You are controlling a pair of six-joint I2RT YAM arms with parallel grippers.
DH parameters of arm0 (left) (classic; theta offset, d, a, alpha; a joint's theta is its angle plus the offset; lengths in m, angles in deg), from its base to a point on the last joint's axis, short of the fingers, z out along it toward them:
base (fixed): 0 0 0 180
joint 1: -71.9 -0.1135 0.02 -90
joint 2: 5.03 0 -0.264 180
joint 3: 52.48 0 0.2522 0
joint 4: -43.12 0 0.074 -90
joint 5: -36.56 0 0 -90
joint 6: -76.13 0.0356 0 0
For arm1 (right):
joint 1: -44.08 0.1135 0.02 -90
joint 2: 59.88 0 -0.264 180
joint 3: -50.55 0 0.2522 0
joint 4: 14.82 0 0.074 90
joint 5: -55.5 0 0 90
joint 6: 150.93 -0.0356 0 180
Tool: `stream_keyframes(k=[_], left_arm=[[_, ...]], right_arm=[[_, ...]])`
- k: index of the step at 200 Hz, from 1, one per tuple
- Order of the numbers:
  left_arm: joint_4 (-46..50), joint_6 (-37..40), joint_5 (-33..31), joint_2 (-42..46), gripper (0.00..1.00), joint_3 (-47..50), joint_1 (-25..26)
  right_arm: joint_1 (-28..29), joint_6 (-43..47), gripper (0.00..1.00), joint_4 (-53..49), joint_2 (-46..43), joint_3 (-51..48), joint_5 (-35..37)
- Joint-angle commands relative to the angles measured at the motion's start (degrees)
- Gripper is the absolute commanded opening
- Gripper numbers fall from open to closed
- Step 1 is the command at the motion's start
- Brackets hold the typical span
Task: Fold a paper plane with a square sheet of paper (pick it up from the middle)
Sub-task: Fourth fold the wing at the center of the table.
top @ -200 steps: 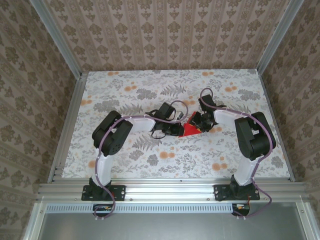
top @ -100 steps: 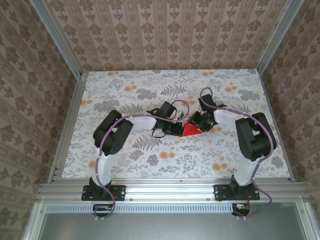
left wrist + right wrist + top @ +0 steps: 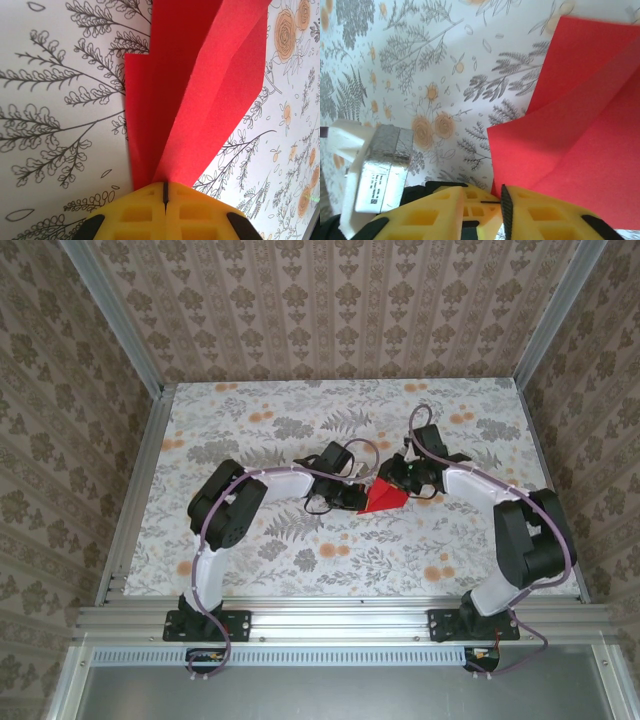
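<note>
This looks like a robot test room, a kind of lab, not a real home. Two robot arms, the left arm [image 3: 225,512] and the right arm [image 3: 525,535], are bolted to a metal rail [image 3: 340,620] at the near edge of the surface [image 3: 300,410]. Shiny metal posts [image 3: 110,312] hold up the walls [image 3: 330,310]. The walls have flowery wallpaper and the surface has a flower print, like a dressed-up box.
</note>
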Motion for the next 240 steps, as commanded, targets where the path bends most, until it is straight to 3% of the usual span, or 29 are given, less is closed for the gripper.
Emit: stream_keyframes(k=[1, 105, 240], left_arm=[[5.07, 1.71, -2.62, -3.28, 0.04, 0.1, 0.03], [5.77, 2.2, -2.47, -3.02, 0.03, 0.17, 0.03], [5.82, 2.2, -1.95, -2.84, 0.03, 0.01, 0.1]], right_arm=[[0.83, 0.04, 0.23, 3.72, 3.55, -0.66, -5.38], [-1.51, 2.03, 0.17, 3.29, 13.21, 2.69, -4.2], [-3.97, 2.91, 0.18, 2.96, 14.66, 4.89, -1.34]])
